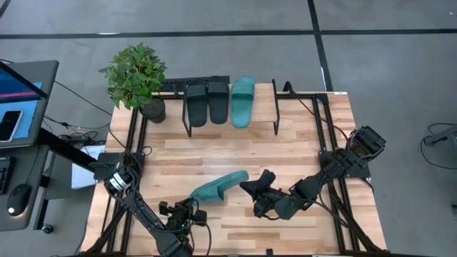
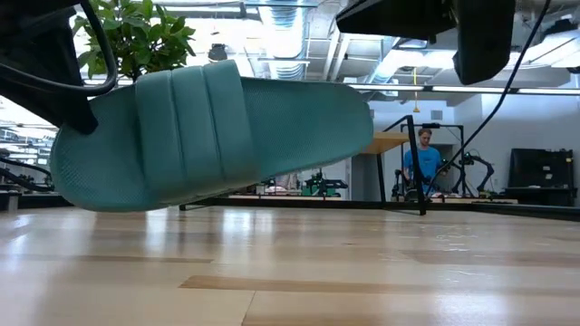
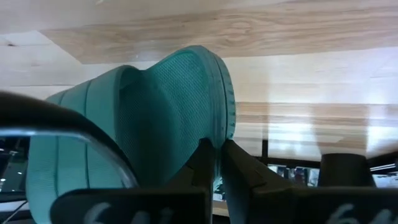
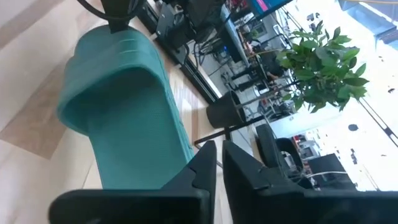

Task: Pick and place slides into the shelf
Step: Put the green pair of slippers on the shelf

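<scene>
One teal slide (image 1: 218,187) hangs tilted above the middle of the table, strap end toward the left, heel end (image 2: 353,109) higher and toward the right. My left gripper (image 1: 191,207) is shut on it at the strap end. My right gripper (image 1: 251,189) stands at the heel end with its fingers shut. The shelf (image 1: 263,107) at the far edge carries two black slides (image 1: 196,103) (image 1: 218,100) and the other teal slide (image 1: 243,101), all lying flat on their soles on its plank. My left gripper (image 3: 219,155) pinches the rim at the toe end of the teal slide's sole (image 3: 222,127), in front of the strap (image 3: 62,130), between its two fingers. It comes from the table's near left, slanting. The slide is lifted clear of the table, tilted with the heel end raised. My right gripper (image 4: 219,155) has its shut fingers against the edge of the heel end (image 4: 186,146); I cannot tell whether it touches the slide.
A potted plant (image 1: 136,75) stands at the far left corner beside the shelf. The shelf has one bare slot at its right end. Black frame rails (image 1: 325,135) run along the table's left and right sides. A person (image 2: 421,163) stands far off in the room.
</scene>
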`<state>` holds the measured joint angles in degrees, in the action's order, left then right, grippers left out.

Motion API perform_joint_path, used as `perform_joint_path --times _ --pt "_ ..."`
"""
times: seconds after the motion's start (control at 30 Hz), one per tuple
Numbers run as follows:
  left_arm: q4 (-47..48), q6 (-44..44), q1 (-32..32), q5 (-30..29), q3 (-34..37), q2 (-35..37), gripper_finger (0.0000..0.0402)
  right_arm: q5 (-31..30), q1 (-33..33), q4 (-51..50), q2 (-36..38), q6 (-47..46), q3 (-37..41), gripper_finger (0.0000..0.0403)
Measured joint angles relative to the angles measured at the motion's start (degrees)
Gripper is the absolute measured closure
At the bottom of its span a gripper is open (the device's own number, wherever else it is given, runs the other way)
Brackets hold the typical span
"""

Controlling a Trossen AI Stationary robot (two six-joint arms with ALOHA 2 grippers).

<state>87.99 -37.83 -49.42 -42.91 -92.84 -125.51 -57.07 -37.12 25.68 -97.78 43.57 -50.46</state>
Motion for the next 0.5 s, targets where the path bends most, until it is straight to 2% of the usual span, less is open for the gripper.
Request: perform_joint_path --times 0.2,0.5 --pt "0.00 -0.65 -0.53 -0.11 0.00 -0.07 0.0401 0.16 -0.36 -0.45 0.00 0.92 -0.04 0.0335" --pt "-0.30 -1.65 -0.84 -2.61 0.00 -0.13 0.0401 1.32 0.20 -1.98 -0.31 9.43 -0.05 0.0280"
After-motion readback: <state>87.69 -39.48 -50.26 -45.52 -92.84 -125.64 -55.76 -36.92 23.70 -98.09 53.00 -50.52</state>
